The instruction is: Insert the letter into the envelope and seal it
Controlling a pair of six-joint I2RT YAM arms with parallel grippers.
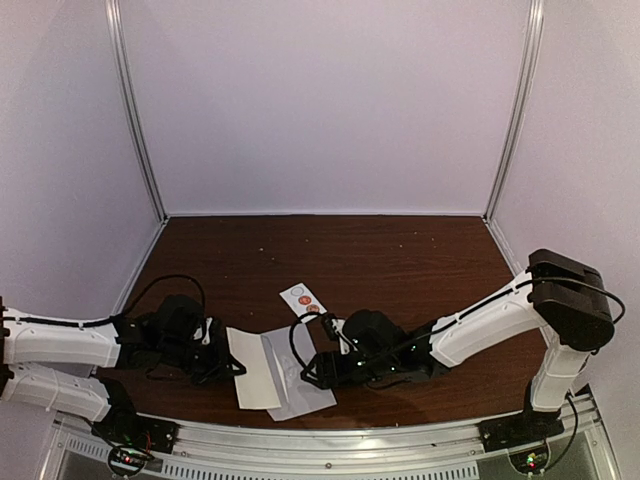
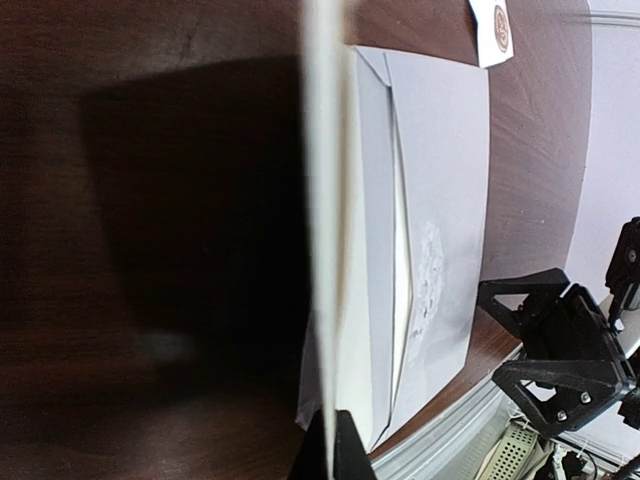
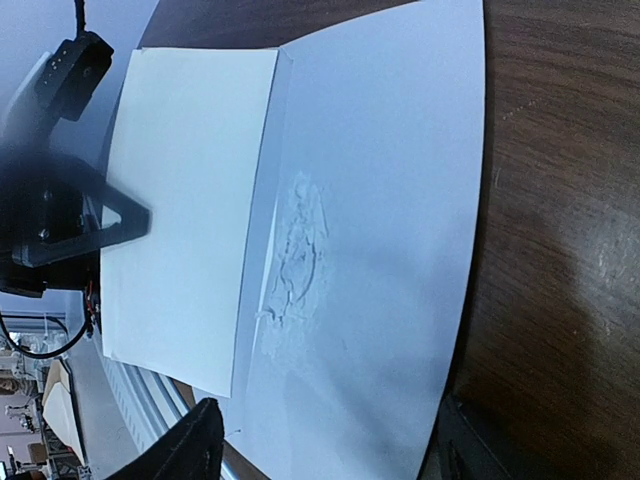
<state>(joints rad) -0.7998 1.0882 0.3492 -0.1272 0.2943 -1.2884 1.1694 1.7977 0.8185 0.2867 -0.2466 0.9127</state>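
Top external: envelope [image 1: 302, 385] lies flat on the counter [image 1: 420, 260] at the near edge, midway between the two arms. Its long axis runs roughly 11–5 o'clock. The open side faces 9, toward the left arm. Letter [image 1: 248, 365] is at 9 o'clock of the envelope, and its 3 o'clock edge overlaps the mouth side. I can't tell how far in it is, if at all.

Left claw [image 1: 226, 366]: clenched on the letter's 9 o'clock edge. Left wrist view has the sheet edge-on between the two fingers, throwing a broad shadow on the wood, so that side looks lifted.

Right claw [image 1: 306, 368]: released, fingers spread wide over the envelope's 3 o'clock side. Right wrist view shows one finger on either side of the envelope's end. Can't tell whether it's pressing down or hovering.

Key relation: from the left claw the pocket is straight at 3 o'clock, and the letter's long edge is near parallel to the mouth. My read is that the next move is a plain 9→3 slide by the left arm, with the right arm pinning the envelope so it doesn't skate. Any yaw and a letter corner will likely snag the mouth.

Sticker strip [image 1: 303, 297] sits at 12 o'clock of the envelope, touching its corner and nearer the right claw, so sealing is probably that arm's job. Not sealed yet.
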